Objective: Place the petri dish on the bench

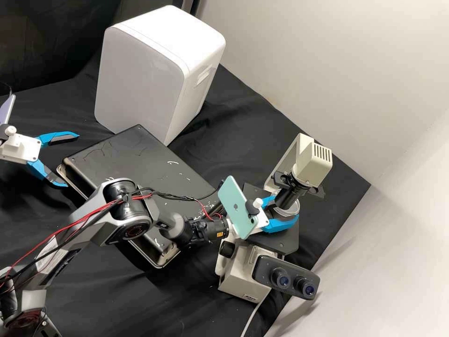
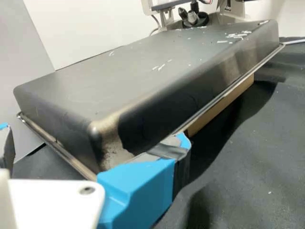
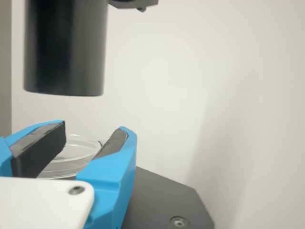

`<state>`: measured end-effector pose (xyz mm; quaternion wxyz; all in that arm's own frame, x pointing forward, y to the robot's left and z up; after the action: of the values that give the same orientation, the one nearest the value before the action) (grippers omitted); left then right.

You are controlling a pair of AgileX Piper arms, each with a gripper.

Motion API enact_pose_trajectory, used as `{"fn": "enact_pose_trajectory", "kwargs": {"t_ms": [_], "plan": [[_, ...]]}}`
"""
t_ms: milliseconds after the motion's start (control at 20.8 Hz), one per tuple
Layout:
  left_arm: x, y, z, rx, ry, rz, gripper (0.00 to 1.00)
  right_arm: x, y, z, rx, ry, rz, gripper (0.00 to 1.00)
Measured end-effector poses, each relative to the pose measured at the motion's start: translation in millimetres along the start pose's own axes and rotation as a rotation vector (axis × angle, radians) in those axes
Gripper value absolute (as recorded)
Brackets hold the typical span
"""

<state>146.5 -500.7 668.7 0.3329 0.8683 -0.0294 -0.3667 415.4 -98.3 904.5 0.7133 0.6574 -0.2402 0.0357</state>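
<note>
- Your petri dish (image 3: 76, 145) is clear and shallow, and it sits flat on the dark grey stage (image 3: 162, 200) of the microscope (image 1: 243, 271), not down on the bench (image 1: 234, 126)
- Straight above the dish hangs the microscope's black tube (image 3: 64, 47), with a gap of open air between its lower end and the dish
- Your right gripper (image 3: 88, 136) is at the stage with one blue finger on each side of the dish; in the right wrist view the jaws stand open around it, and you cannot tell whether the dark pads touch its rim
- In the high view the right arm comes in from the lower left, runs over the near end of the tray (image 1: 135, 159) and ends level with the stage
- The stage sticks out from the pale microscope body, and the two eyepieces (image 1: 292, 281) point towards the near edge of the bench
- The dark tray lies upside down on the black cloth, just left of the microscope, and its top is flecked with white marks
- Your left gripper (image 1: 69, 159) is at the tray's far left corner, well apart from the dish, with its jaws spread wide and holding nothing
- One of its blue fingers lies close against that corner in the left wrist view; you cannot tell whether it touches
- A tall white box (image 1: 154, 70) stands on the bench behind the tray
</note>
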Motion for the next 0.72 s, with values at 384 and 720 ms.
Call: {"fn": "enact_pose_trajectory", "kwargs": {"t_ms": [384, 720], "plan": [[0.5, -0.6, 0.0, 0.0, 0.0, -0.003, 1.0, -8.7, 1.5, -2.1, -0.02, -0.017, -0.014, 1.0], [0.5, -0.6, 0.0, 0.0, 0.0, -0.003, 1.0, -14.2, -0.3, -3.7, -0.013, -0.022, -0.032, 1.0]]}}
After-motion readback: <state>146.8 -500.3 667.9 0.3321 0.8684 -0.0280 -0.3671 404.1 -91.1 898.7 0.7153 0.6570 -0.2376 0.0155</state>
